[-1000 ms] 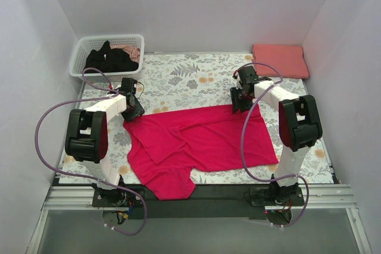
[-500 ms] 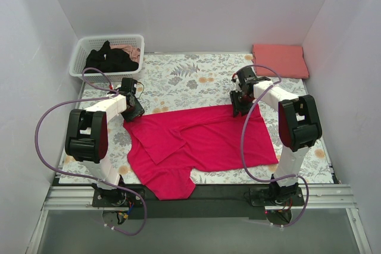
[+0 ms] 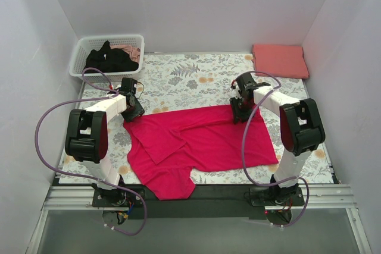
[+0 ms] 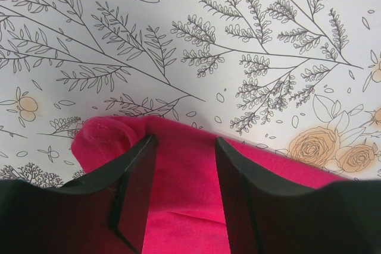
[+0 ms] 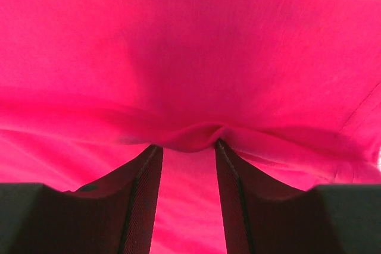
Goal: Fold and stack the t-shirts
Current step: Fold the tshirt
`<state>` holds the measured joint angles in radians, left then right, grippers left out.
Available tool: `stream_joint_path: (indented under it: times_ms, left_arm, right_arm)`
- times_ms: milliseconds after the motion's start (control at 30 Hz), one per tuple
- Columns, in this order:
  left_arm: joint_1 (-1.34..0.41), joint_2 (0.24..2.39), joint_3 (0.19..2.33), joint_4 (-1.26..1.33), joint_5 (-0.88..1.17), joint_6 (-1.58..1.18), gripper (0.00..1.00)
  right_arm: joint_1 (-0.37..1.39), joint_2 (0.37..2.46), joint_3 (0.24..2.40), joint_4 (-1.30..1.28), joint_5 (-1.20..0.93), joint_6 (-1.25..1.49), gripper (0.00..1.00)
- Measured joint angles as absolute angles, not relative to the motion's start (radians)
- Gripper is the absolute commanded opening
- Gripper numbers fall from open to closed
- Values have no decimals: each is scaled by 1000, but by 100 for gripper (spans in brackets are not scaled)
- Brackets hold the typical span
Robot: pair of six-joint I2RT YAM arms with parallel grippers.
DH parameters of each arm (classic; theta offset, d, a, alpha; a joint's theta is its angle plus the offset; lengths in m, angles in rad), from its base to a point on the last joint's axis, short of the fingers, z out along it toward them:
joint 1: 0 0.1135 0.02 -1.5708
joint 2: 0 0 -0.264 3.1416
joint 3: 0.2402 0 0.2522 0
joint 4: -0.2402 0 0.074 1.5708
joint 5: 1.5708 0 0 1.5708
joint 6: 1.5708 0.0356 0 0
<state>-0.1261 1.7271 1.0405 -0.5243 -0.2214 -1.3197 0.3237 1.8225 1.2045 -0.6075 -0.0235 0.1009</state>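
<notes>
The crimson-magenta t-shirt (image 3: 202,141) lies spread on the floral cloth (image 3: 190,78), its near-left part folded over. My left gripper (image 3: 136,113) rests on the shirt's far-left corner; in the left wrist view its jaws (image 4: 185,141) stand apart with flat crimson fabric (image 4: 178,206) between them. My right gripper (image 3: 238,114) is down on the shirt's far edge, to the right. In the right wrist view it (image 5: 187,145) is open, with a raised ridge of fabric (image 5: 190,46) across its tips. A salmon-pink t-shirt (image 3: 280,60) lies folded at the far right. A black t-shirt (image 3: 110,59) fills the basket.
The white lattice basket (image 3: 110,38) stands at the far left corner, on the cloth. Grey walls close in on three sides. The black base rail (image 3: 190,193) runs along the near edge. Purple cables loop beside both arms.
My right gripper has come slightly nearer and leftward along the shirt's far edge, and its jaws are as open as before. The left arm has not moved.
</notes>
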Motion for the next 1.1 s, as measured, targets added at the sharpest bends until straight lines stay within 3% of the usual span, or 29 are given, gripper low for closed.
stream_joint_path:
  times_ms: [367, 567, 833, 1100]
  left_arm:
    - [-126, 1727, 1040, -524, -221, -1319, 43]
    - [-126, 1727, 1040, -524, -221, -1319, 43]
    - [-126, 1727, 1040, -524, -221, -1319, 43]
    - [-126, 1727, 1040, -524, -221, -1316, 43]
  right_arm:
    - [328, 1655, 1034, -602, 7, 132, 47]
    - [328, 1563, 1041, -602, 43, 155, 47]
    - [336, 1682, 1253, -535, 10, 162, 47]
    - [433, 1822, 1276, -497, -33, 181, 47]
